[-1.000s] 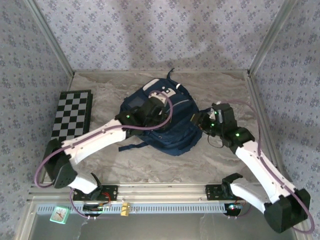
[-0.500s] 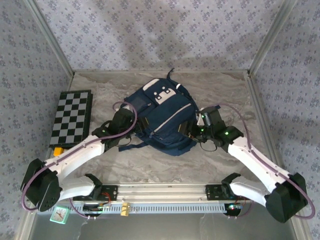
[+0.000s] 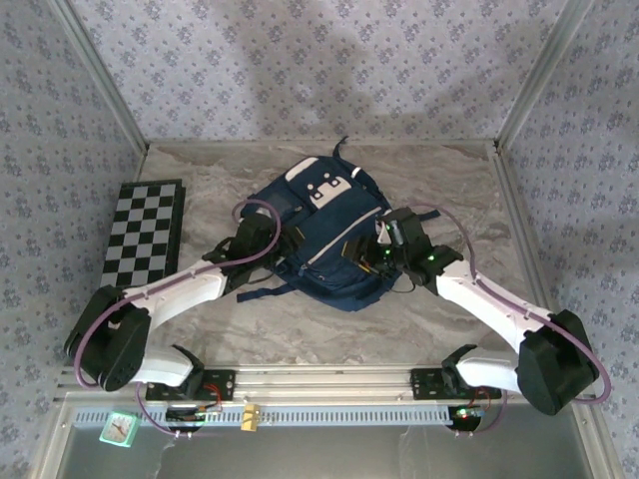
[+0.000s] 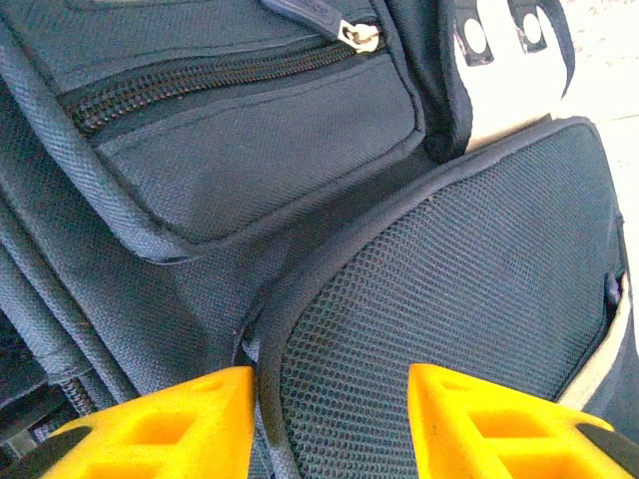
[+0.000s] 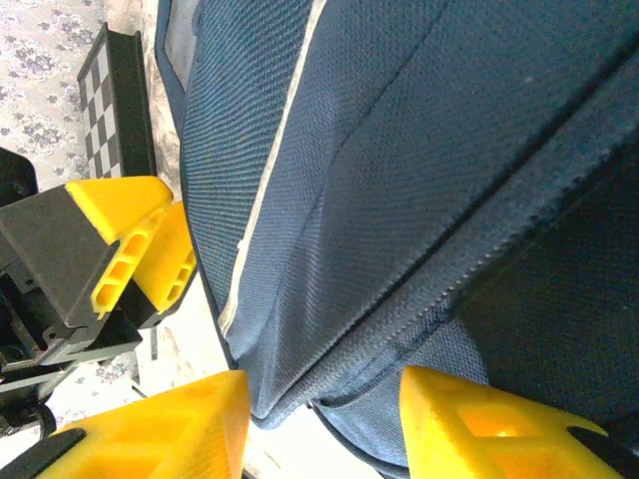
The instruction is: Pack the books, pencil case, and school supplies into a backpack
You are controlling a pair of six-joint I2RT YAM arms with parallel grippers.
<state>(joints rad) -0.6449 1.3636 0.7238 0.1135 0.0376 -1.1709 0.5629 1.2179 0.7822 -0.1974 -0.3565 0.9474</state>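
While the backpack (image 3: 321, 235) lies near the middle of the table (image 3: 449, 175), it is flanked by both arms. The left gripper (image 4: 329, 399) is held with jaws parted at the mesh pocket (image 4: 449, 289). The right gripper (image 5: 324, 399) is likewise spread, with an edge of the bag between its fingers.

Navy backpack (image 3: 324, 239) lying flat, front up, white patch at far end.
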